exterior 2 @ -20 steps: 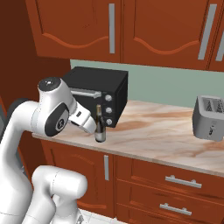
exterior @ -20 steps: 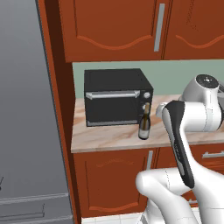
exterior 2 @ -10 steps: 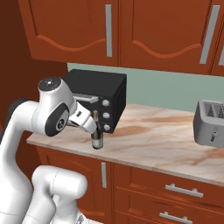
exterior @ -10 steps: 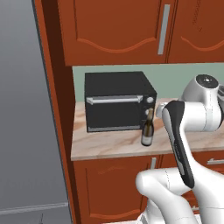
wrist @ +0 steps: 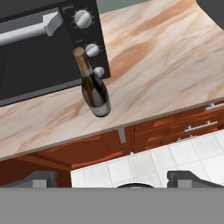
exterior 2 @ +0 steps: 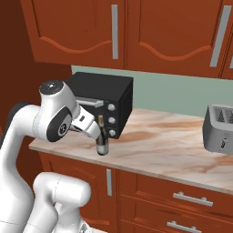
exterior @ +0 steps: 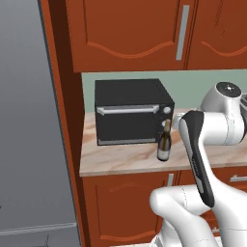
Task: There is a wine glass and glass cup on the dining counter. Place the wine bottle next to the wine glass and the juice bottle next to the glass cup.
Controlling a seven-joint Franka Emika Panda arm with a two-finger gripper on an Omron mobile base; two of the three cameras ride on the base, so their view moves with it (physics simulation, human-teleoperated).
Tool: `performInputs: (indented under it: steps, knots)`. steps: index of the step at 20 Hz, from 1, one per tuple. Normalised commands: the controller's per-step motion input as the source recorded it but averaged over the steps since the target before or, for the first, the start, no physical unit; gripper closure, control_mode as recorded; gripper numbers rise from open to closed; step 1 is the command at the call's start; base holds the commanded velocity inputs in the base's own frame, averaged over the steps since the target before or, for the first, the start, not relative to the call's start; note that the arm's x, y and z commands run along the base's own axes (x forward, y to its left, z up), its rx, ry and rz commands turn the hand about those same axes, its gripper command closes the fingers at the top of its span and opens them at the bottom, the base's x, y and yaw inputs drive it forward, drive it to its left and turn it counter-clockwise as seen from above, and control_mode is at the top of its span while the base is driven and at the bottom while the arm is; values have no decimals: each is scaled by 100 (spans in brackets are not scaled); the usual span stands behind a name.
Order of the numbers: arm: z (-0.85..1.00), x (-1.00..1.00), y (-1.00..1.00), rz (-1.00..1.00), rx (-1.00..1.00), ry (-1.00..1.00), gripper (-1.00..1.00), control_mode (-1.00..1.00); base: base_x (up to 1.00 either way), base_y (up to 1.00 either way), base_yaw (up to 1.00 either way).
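The wine bottle (exterior: 164,144) (exterior 2: 102,140) (wrist: 93,87), dark with a slim neck and brownish top, stands upright on the marble counter (exterior 2: 173,152) under the wall cabinets. It is just in front of the right corner of a black toaster oven. My gripper (wrist: 114,178) is open and holds nothing. It hangs in front of the counter edge, short of the bottle and looking down at it. From the right base view the hand (exterior 2: 90,129) sits just left of the bottle. The wine glass, glass cup, juice bottle and dining counter are out of view.
The black toaster oven (exterior: 130,113) (exterior 2: 102,98) stands behind the bottle. A silver toaster (exterior 2: 220,128) sits far right on the counter. A grey fridge (exterior: 29,125) fills the left. Red-brown cabinets hang above, and drawers (exterior 2: 191,200) sit below the counter.
The whole picture has shifted slightly, so the base has moved a little relative to the counter. The bottle still stands in place, and the gripper stays open near it.
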Motion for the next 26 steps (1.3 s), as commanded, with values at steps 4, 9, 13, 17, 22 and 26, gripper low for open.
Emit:
performInputs:
  steps: [4,9,13,17,22,26]
  knots:
    - [0,0,0,0,0,0,-100,100,0,16,0]
    - [0,0,0,0,0,0,-100,100,0,1,0]
    - [0,0,0,0,0,0,-100,100,0,0,0]
    - [0,0,0,0,0,0,-100,100,0,0,0]
    - [0,0,0,0,0,0,-100,100,-3,0,0]
    - [0,-18,5,-11,0,-3,-100,-100,-4,0,0]
